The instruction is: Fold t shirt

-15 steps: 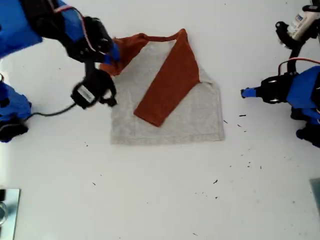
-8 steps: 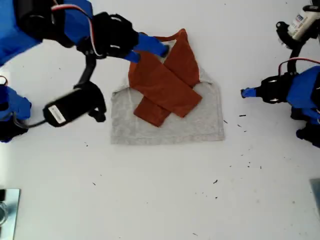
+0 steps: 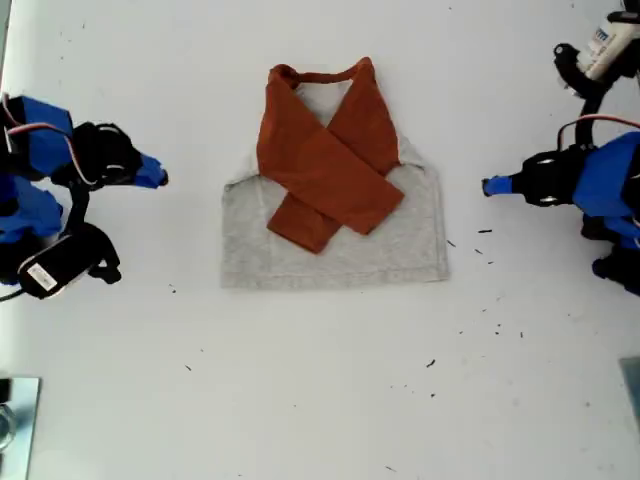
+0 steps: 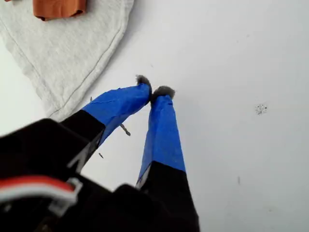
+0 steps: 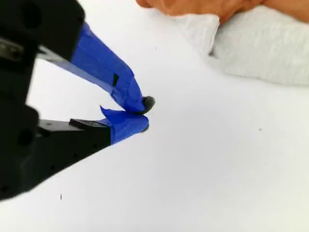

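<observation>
Beside the shirt (image 3: 405,245), off its edge at the exterior view's right, the first tool (image 3: 487,186) is held over bare bench (image 3: 320,400). Its taped tips are seen pressed together with nothing between them. In the first wrist view the first tool (image 4: 155,92) is near the shirt's grey hem corner (image 4: 72,58) but apart from it.

Off the shirt's opposite edge, at the exterior view's left, the second tool (image 3: 160,178) is found further out from the cloth. The second tool (image 5: 142,113) is likewise closed on nothing, and the shirt's shoulder (image 5: 260,43) is seen ahead of it, well apart.

Between the two tools the shirt is laid flat on the bench, collar away from the exterior camera and hem toward it. Both orange sleeves (image 3: 325,170) are folded in and crossed over the grey body, so the sleeve step is judged done. The body is spread at full width and length, so its folding is judged to be left, perhaps sides in and then hem to collar. No cloth is touched by either tool.
</observation>
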